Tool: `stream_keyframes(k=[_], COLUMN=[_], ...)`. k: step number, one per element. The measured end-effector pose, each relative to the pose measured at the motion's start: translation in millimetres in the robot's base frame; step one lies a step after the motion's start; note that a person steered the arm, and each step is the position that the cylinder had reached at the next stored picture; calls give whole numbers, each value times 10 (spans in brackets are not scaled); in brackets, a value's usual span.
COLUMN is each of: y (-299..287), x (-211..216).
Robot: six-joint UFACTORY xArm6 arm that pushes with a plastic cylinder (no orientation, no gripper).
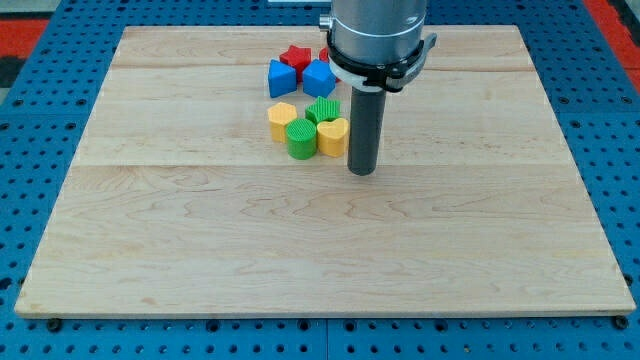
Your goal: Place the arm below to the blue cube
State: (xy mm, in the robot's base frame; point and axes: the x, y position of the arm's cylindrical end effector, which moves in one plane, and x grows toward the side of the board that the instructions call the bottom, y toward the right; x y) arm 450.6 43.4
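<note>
Bare table (320,260) fills the view's bottom. No claw shows, only my tip (362,172), just right of the yellow heart (333,136). Up-left sit two blues: blue cube (319,78) and another blue block (282,78). Two greens (300,138) (323,110), two yellows including one (282,119), one red star (294,56).

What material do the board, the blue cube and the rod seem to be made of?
The board looks like pale wood with a matte finish: grain lines and plank seams show. The blue cube seems painted wood or plastic: its colour is even and slightly glossy, so I cannot tell which. The rod looks like dark matte metal or plastic; my tip stands just right of the yellow block.
</note>
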Motion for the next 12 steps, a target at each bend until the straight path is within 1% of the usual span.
stream_keyframes(k=[1, 2, 3, 4, 5, 6, 8, 9, 10, 12], y=[-235, -743, -1416, -1703, -1807, -1807, -1329, -1320, -1136, -984], x=[62, 179, 33, -281, -409, -455, -749, -902, -936, -1254])
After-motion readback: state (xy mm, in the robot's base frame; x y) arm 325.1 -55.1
